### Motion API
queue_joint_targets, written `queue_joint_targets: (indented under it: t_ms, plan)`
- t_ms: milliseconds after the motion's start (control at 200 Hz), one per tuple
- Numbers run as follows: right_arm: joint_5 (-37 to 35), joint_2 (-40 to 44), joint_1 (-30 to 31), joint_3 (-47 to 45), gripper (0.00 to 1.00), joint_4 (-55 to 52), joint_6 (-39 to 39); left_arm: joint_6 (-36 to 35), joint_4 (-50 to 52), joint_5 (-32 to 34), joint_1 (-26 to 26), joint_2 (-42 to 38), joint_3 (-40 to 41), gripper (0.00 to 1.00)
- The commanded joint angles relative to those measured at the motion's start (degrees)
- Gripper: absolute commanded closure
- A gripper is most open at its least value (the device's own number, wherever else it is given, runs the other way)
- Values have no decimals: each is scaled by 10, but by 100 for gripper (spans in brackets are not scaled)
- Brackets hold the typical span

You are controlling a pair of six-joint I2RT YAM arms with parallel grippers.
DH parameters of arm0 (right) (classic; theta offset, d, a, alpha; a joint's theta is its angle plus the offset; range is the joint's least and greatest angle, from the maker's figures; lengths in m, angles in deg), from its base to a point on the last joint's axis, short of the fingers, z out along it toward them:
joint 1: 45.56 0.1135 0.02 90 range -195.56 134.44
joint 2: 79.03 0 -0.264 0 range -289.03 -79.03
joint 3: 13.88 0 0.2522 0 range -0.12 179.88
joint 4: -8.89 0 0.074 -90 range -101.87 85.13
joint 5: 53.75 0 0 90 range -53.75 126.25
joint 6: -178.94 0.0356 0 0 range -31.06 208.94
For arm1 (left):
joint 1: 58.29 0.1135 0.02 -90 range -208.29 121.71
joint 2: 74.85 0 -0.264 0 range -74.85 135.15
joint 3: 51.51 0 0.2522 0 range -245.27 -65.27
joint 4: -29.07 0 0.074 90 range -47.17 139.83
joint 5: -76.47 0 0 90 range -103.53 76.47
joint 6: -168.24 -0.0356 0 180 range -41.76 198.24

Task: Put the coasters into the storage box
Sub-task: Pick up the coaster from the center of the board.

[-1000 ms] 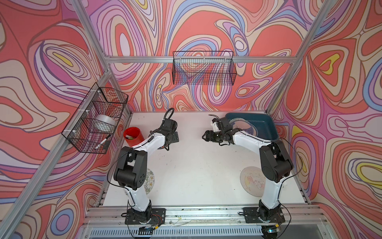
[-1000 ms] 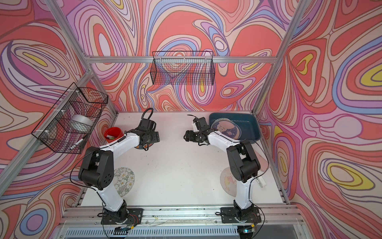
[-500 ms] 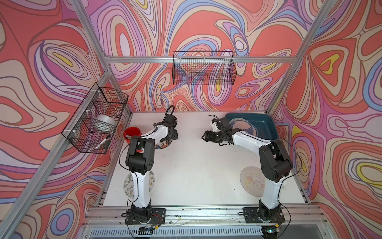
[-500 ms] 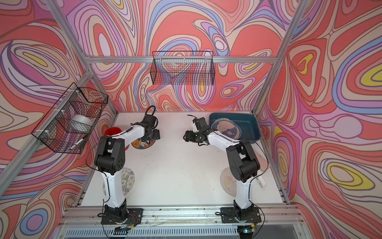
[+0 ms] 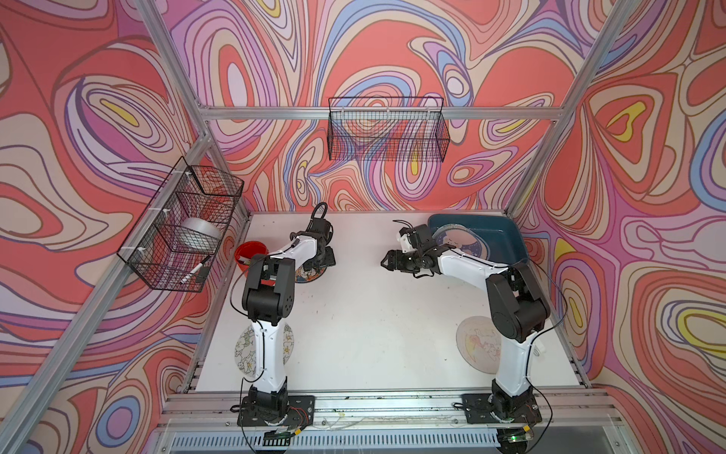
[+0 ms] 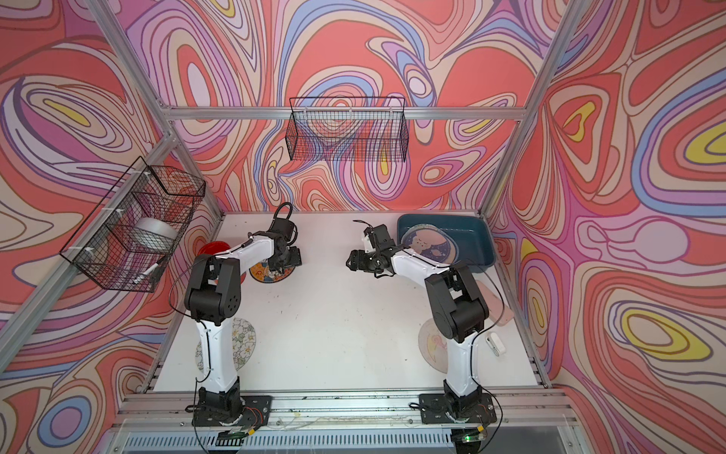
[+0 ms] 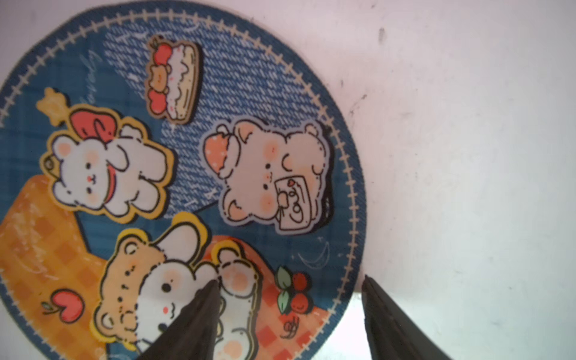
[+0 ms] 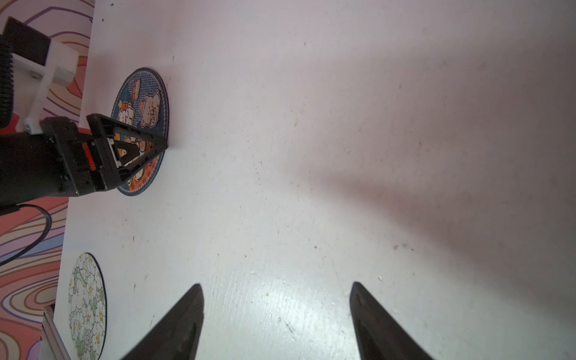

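Observation:
A blue coaster (image 7: 187, 187) printed with cartoon bears lies flat on the white table at the back left (image 5: 310, 276). My left gripper (image 7: 290, 279) is low over its edge and open. One finger (image 7: 199, 311) is above the print and the other (image 7: 383, 311) is above bare table. The teal storage box (image 5: 506, 236) stands at the back right with a blue coaster (image 5: 459, 241) inside. My right gripper (image 8: 276, 285) hangs open over bare table (image 5: 387, 260), left of the box. A floral coaster (image 5: 245, 350) and a beige coaster (image 5: 475, 350) lie near the front, each partly hidden by an arm.
A red cup (image 5: 249, 253) stands just left of the left arm. Black wire baskets hang on the left wall (image 5: 180, 228) and the back wall (image 5: 387, 129). In a top view, a pink flat thing (image 6: 499, 306) and a small white object (image 6: 495, 344) lie at the table's right edge.
My left arm has folded in and its gripper has come down onto the blue bear coaster's edge, its jaws narrowing. The right arm has not moved.

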Motion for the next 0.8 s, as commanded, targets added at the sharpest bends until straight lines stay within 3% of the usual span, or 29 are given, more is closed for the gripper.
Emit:
queue_joint_targets:
  t_ms: [0, 366, 436, 641, 796]
  plan:
    - [2, -9, 5, 10, 25, 1, 2, 18, 24, -27, 11, 25, 3, 37]
    - [2, -10, 6, 12, 25, 1, 4, 20, 16, -40, 13, 18, 20, 65]
    - [2, -10, 5, 13, 25, 1, 4, 19, 18, -40, 13, 18, 18, 64]
    - [2, -10, 6, 12, 25, 2, 4, 27, 22, -58, 12, 16, 15, 43]
    - [5, -10, 7, 10, 25, 6, 4, 28, 48, -44, 10, 15, 5, 37]
